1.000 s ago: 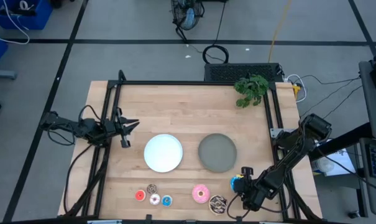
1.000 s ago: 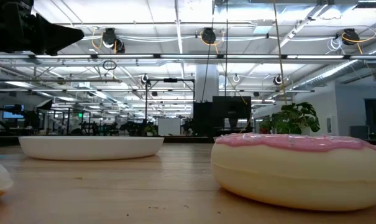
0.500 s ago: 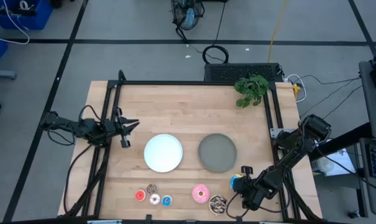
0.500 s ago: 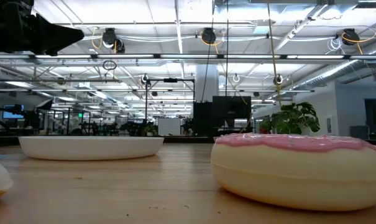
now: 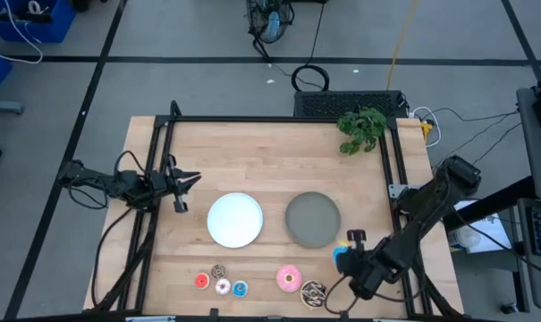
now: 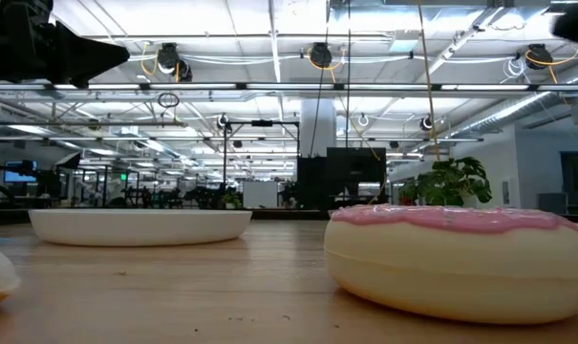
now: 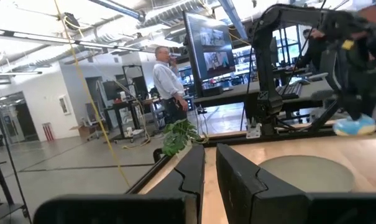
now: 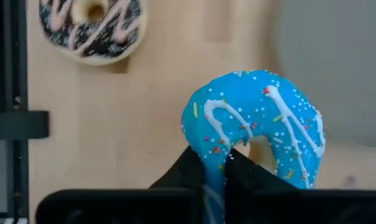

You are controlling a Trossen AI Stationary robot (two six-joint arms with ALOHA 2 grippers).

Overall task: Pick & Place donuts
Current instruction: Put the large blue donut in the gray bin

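Jaws of the bent right arm (image 5: 349,253) grip the blue donut (image 8: 256,124), apparently lifted beside the grey plate (image 5: 312,219).

The right arm reaches from the table's right edge toward the near right corner, elbow bent, its wrist low over the wood. The right gripper (image 5: 345,257) has its two fingers (image 8: 207,171) pressed close together, pinching the rim of the blue donut (image 8: 257,127), which hangs tilted between them. The left arm waits at the table's left edge, stretched flat; the left gripper (image 5: 182,184) has its fingers (image 7: 194,171) nearly together, holding nothing.
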